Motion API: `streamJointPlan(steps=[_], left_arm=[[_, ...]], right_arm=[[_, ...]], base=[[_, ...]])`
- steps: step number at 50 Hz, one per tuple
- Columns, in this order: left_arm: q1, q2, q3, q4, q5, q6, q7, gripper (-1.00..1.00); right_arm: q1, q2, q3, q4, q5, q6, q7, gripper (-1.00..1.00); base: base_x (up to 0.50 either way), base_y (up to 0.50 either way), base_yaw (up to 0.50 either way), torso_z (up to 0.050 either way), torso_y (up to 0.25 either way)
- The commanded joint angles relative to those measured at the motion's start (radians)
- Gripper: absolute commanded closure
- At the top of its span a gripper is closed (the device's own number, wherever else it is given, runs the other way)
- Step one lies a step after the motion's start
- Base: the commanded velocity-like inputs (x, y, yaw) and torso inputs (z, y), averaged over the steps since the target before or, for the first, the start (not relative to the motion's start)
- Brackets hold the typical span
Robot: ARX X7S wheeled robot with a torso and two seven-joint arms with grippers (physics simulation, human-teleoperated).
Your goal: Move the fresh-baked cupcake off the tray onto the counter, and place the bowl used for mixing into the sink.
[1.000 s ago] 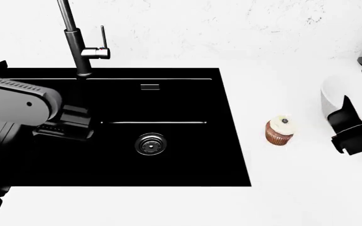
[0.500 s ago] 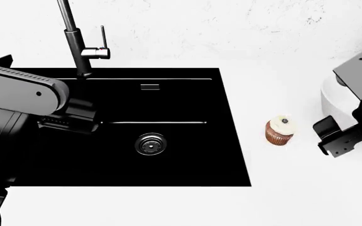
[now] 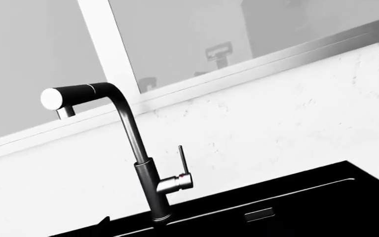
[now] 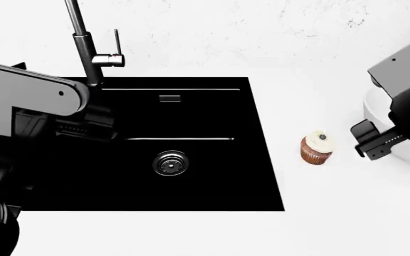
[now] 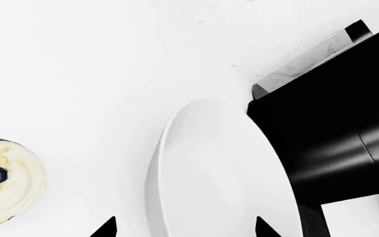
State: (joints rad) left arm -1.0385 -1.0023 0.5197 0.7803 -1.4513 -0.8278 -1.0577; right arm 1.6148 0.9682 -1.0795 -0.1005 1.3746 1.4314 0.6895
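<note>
The cupcake (image 4: 317,148), with a brown base, white frosting and a dark berry, stands on the white counter (image 4: 333,186) right of the black sink (image 4: 190,170). It also shows in the right wrist view (image 5: 2,182). The white bowl (image 4: 376,113) sits at the far right, partly hidden by my right arm. My right gripper (image 4: 371,141) hovers at the bowl's cupcake-side edge, open, with the bowl rim (image 5: 176,163) running between its two tips (image 5: 183,228). My left arm (image 4: 27,101) hangs over the sink's left part, its jaws lost against the black. The tray is out of view.
A tall grey faucet (image 4: 91,53) with a side lever stands at the sink's back left, also seen in the left wrist view (image 3: 143,163). The round drain (image 4: 171,162) lies mid-basin. A black boxy object (image 5: 334,123) stands close beside the bowl.
My right gripper has shifted left and up along the bowl's near edge, closer to the cupcake, and the arm now comes in from above. The left arm has moved right over the sink.
</note>
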Motion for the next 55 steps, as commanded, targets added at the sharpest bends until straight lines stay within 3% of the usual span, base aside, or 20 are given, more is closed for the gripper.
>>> streamJointPlan(steps=[1,7,23,55], left_arm=[[0.009,0.017,0.009,-0.035,0.038,0.003,0.022,-1.00],[0.000,0.017,0.009,-0.036,0.032,-0.003,0.012,-1.00],[-0.012,0.025,0.013,-0.038,0.017,-0.013,-0.017,-1.00],[-0.031,0.055,0.032,-0.081,0.036,-0.031,-0.017,-1.00]], right_arm=[[0.006,-0.045,-0.059,0.061,-0.110,-0.041,-0.109,-1.00],[-0.013,-0.032,-0.076,0.086,-0.122,-0.043,-0.112,-1.00],[-0.024,-0.079,-0.212,0.162,-0.278,-0.142,-0.330,-1.00],[-0.077,-0.128,-0.260,0.346,-0.371,-0.230,-0.361,-1.00]], base=[[0.00,0.00,0.00,0.000,0.000],[0.00,0.00,0.00,0.000,0.000],[0.00,0.00,0.00,0.000,0.000],[0.00,0.00,0.00,0.000,0.000]])
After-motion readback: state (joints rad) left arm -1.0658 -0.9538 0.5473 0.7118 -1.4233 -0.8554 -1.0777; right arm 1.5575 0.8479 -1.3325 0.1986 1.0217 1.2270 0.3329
